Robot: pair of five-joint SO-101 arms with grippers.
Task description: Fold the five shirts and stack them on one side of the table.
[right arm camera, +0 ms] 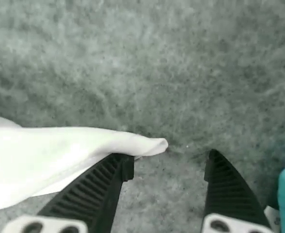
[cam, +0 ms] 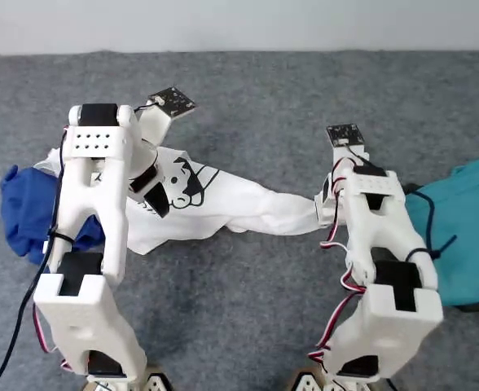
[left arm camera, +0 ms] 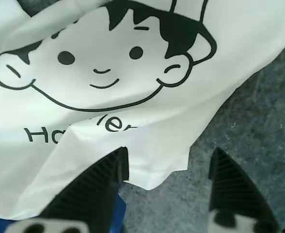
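A white shirt (cam: 223,204) with a cartoon face lies crumpled across the middle of the grey table, one end pulled out in a narrow strip to the right. My left gripper (cam: 154,194) is over its printed part. In the left wrist view the left gripper (left arm camera: 169,162) is open, and the edge of the white shirt (left arm camera: 133,97) lies between its fingers. My right gripper (right arm camera: 164,165) is open just above the carpet, with the tip of the white shirt (right arm camera: 45,155) beside one finger (right arm camera: 101,187). In the high view the right gripper (cam: 325,205) is at that tip.
A blue shirt (cam: 24,212) is bunched at the left edge, partly under the left arm. A teal shirt (cam: 459,228) lies at the right edge beside the right arm. The grey felt table surface (cam: 264,98) reaches back to a white wall.
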